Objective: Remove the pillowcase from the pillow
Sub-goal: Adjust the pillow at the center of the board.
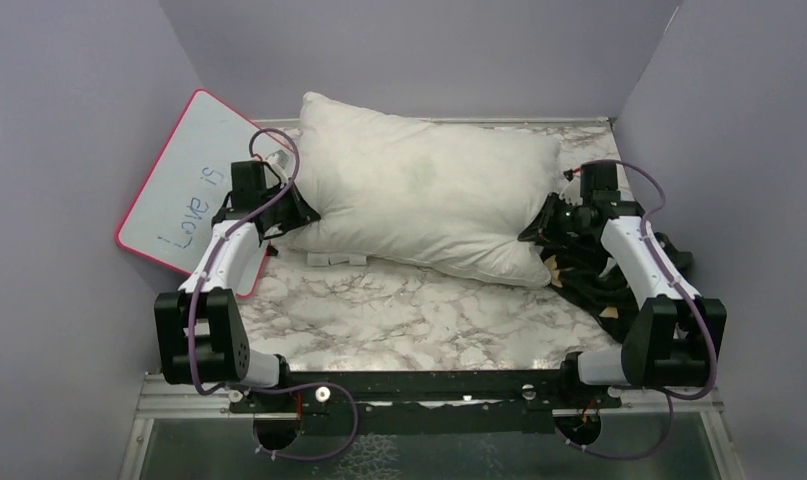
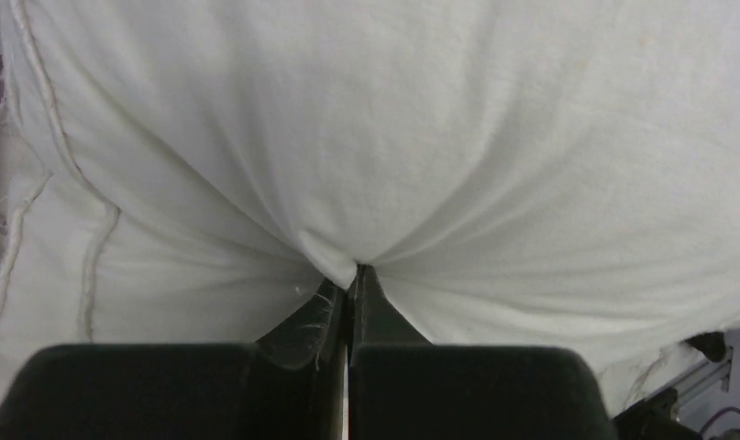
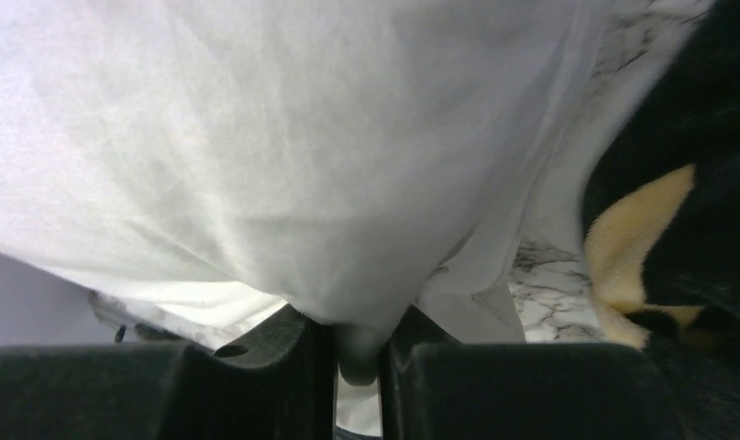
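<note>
The plump off-white pillow [image 1: 419, 195] lies bare across the back of the marble table. The black pillowcase [image 1: 604, 285] with tan motifs lies crumpled at the right, beside and under my right arm; it also shows in the right wrist view [image 3: 678, 238]. My left gripper [image 1: 284, 215] is shut on a pinch of the pillow's fabric [image 2: 334, 257] at its left end. My right gripper [image 1: 551, 228] is shut on a fold of the pillow's fabric [image 3: 357, 344] at its right end, right beside the pillowcase.
A pink-rimmed whiteboard [image 1: 184, 190] with writing leans at the back left, behind my left arm. Purple walls close in on three sides. A small white tag [image 1: 337, 259] sticks out at the pillow's near edge. The marble table [image 1: 399, 320] shows in front.
</note>
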You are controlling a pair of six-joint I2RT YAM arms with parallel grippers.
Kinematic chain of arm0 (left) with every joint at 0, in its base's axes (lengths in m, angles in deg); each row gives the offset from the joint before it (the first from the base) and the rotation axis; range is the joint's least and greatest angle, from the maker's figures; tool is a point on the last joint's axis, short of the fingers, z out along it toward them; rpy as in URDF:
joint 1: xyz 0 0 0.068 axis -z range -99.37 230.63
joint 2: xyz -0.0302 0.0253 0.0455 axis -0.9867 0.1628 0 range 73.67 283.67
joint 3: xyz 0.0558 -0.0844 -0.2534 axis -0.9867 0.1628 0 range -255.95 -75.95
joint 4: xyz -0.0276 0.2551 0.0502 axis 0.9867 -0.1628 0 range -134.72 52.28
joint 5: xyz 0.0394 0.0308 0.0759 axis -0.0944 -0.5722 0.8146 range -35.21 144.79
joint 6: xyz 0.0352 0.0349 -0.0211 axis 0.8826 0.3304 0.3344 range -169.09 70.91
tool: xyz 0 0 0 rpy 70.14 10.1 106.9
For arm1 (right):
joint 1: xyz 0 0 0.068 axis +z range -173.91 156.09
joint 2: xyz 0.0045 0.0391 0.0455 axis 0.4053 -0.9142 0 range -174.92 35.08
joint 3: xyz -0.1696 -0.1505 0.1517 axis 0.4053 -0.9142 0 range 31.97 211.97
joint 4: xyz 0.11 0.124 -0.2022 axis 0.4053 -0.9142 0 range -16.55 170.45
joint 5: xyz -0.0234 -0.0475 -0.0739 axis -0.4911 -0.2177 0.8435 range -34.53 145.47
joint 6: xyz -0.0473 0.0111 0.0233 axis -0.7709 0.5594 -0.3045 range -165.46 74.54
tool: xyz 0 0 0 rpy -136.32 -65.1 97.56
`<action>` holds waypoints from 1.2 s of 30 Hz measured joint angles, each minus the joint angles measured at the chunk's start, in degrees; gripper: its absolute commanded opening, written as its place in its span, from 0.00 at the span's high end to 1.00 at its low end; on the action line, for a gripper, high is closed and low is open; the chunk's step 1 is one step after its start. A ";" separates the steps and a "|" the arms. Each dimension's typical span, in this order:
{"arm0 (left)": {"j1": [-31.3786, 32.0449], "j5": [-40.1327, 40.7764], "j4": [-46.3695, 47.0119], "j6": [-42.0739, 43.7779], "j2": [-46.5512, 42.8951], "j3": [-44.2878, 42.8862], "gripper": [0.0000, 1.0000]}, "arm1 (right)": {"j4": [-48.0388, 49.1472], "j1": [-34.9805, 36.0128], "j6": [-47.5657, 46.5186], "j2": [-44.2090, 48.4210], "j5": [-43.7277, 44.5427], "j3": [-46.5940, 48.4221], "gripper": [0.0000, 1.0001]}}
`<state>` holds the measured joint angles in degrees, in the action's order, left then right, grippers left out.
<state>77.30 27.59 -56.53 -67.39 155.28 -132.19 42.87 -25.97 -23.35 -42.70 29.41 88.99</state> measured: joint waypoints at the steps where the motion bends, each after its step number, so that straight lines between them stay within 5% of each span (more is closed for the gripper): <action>1: -0.02 -0.63 0.20 -0.37 -0.72 0.61 1.00 | -0.13 0.04 -0.13 -0.44 0.90 0.76 0.80; 14: 2.21 -1.18 -16.65 -7.74 -29.33 5.05 1.00 | -0.90 -0.42 -3.41 -2.27 7.67 9.97 0.80; 15: 2.49 -0.52 -18.69 -7.89 -30.64 5.05 0.96 | -0.94 -0.42 -3.80 -1.84 7.17 9.66 0.79; 18: 2.78 2.69 -23.52 -8.33 -33.44 5.01 0.43 | -1.46 -0.46 -4.96 0.70 4.24 7.61 0.69; 21: 2.84 6.99 -27.32 -8.44 -33.73 2.91 0.25 | -3.82 -0.46 -6.14 2.60 2.45 6.73 0.48; 24: 2.99 11.23 -28.74 -8.17 -32.74 -1.44 0.21 | -6.10 -0.44 -7.06 5.35 2.64 6.60 0.27; 30: 2.99 16.79 -28.65 -6.43 -29.77 -9.40 0.17 | -9.29 -0.33 -7.87 11.41 5.11 12.92 0.24; 36: 2.99 13.16 -26.93 -3.89 -24.52 -10.91 0.17 | -6.91 -0.24 -8.31 6.62 6.62 16.81 0.18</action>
<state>80.29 40.75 -83.46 -71.28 130.75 -143.10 35.96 -26.21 -31.66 -36.08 36.03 105.80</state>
